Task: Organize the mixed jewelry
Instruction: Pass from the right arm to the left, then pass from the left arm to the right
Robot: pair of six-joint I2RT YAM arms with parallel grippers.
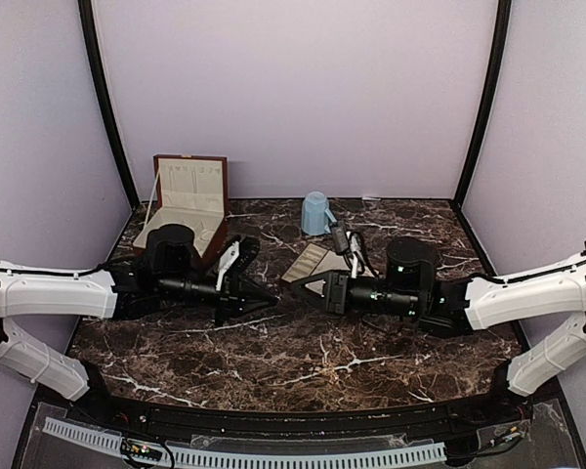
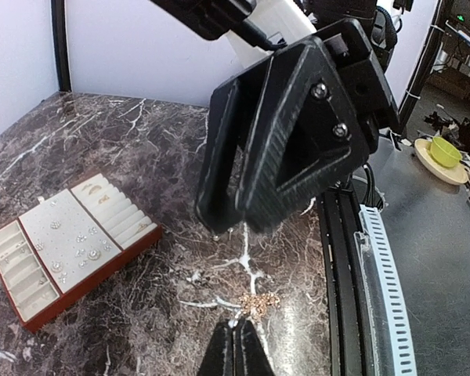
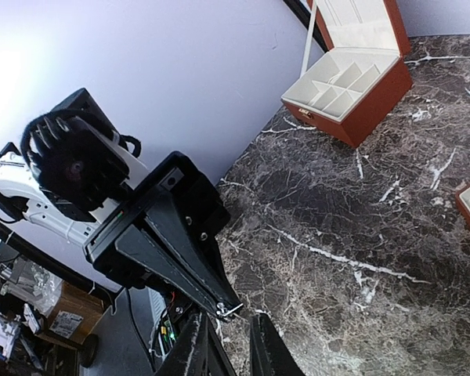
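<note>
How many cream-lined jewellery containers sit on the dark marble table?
2. An open reddish-brown wooden box stands at the back left; a flat brown-edged tray lies near the middle. More could lie hidden.

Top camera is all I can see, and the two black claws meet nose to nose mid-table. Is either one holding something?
Observer: The right wrist camera shows the left gripper shut, with a tiny silvery piece seemingly pinched at its tip.
Operator: And the other claw?
Observer: The right gripper has its fingers apart, with nothing between them.
Operator: Is that flat tray behind them empty? To me it is just a pale patch.
Observer: No. The left wrist camera shows small glinting pieces set out on its cream middle panel.
</note>
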